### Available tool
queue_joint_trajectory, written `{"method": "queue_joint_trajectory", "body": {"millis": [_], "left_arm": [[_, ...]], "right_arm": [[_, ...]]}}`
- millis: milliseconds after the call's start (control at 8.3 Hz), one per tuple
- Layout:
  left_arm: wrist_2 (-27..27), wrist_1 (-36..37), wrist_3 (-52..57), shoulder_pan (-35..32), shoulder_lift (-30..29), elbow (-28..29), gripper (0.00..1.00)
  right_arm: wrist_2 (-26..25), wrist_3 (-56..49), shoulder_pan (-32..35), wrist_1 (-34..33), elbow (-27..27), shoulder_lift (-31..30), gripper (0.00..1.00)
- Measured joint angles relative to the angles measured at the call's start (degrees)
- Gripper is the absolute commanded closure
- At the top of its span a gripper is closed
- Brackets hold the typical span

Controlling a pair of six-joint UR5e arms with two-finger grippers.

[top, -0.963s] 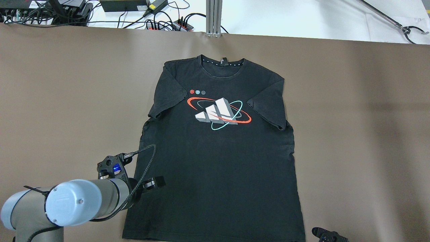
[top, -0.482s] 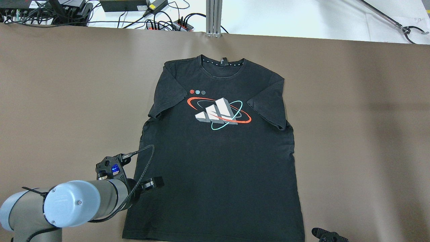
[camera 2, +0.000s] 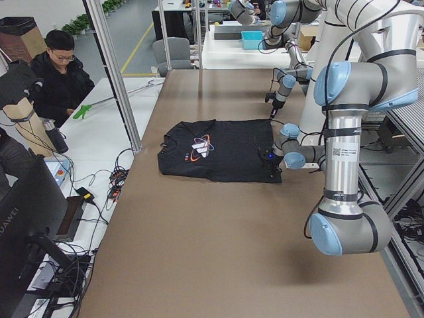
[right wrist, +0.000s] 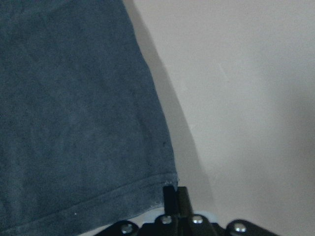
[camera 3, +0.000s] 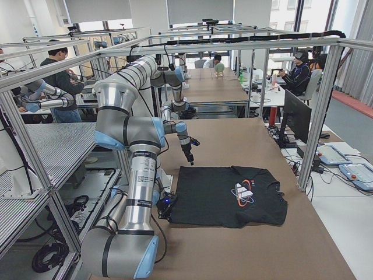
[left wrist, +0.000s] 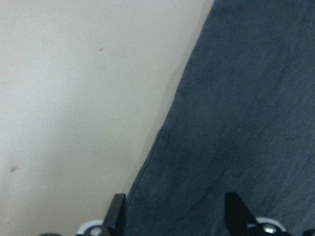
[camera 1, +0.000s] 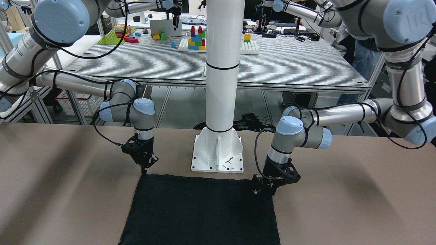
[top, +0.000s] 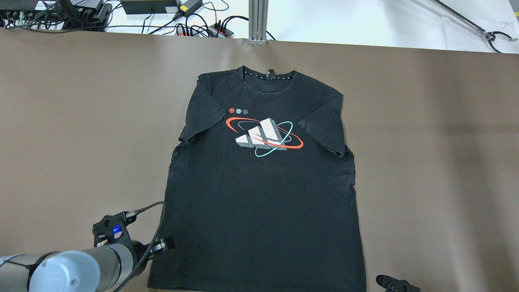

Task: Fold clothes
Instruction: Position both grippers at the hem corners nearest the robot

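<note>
A black T-shirt [top: 263, 194] with a white, red and teal print lies flat, face up, on the brown table [top: 425, 142], collar far from me. My left gripper [top: 162, 244] is open beside the near left hem corner. In the left wrist view its fingers [left wrist: 118, 216] straddle the shirt's side edge [left wrist: 246, 123], low over the cloth. My right gripper [camera 1: 145, 169] is shut, its tip at the near right hem corner [right wrist: 167, 183]. I see cloth between its fingers. It barely shows at the bottom edge of the overhead view [top: 395, 284].
The white post base [camera 1: 218, 153] stands just behind the hem between my arms. Cables and power strips [top: 194, 28] and an aluminium post [top: 258, 20] line the far table edge. An operator [camera 2: 59, 73] sits beyond it.
My left gripper has moved back toward me along the shirt's left side, from mid-side to the hem corner. The shirt and the right gripper have not moved.
</note>
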Motion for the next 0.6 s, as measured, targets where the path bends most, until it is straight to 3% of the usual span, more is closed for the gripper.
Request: {"method": "queue_joint_trajectory", "body": {"millis": [482,602], "left_arm": [[6.6,0.0,-5.8,9.0,4.0,0.1,0.46],[7.1,0.0,-6.3,9.6,4.0,0.7,0.59]], "right_arm": [[0.0,0.0,0.0,-0.7,0.1,-0.1,1.0],[0.0,0.0,-0.1,-0.9,0.1,0.0,1.0]]}}
